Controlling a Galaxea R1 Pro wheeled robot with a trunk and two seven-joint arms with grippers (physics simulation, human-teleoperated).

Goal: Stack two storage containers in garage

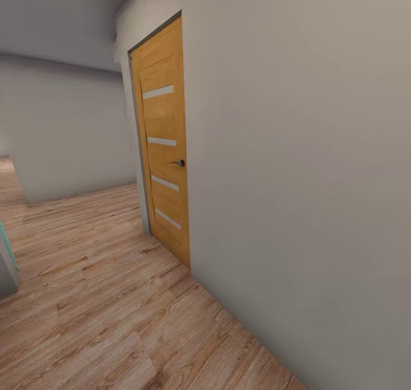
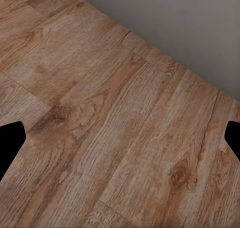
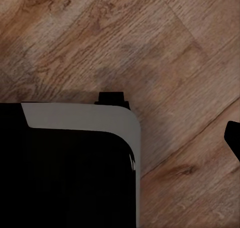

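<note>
The two storage containers are out of view, and so is the garage. My left gripper (image 2: 122, 138) hangs open over light wood planks (image 2: 115, 113), its two dark fingertips (image 2: 11, 140) wide apart with nothing between them. In the right wrist view one dark fingertip (image 3: 233, 138) of my right gripper (image 3: 125, 138) stands at the frame's edge. The other is lost against my own black base with its white rim (image 3: 80, 117). The spacing matches an open gripper, and nothing is held.
A closed orange wooden door (image 1: 162, 144) with a dark lever handle (image 1: 178, 163) is set in a pale wall (image 1: 297, 179) running close along my right. Wood-plank floor (image 1: 97, 298) stretches ahead and left toward a corner. A grey, teal-edged object (image 1: 5, 261) stands at the left edge.
</note>
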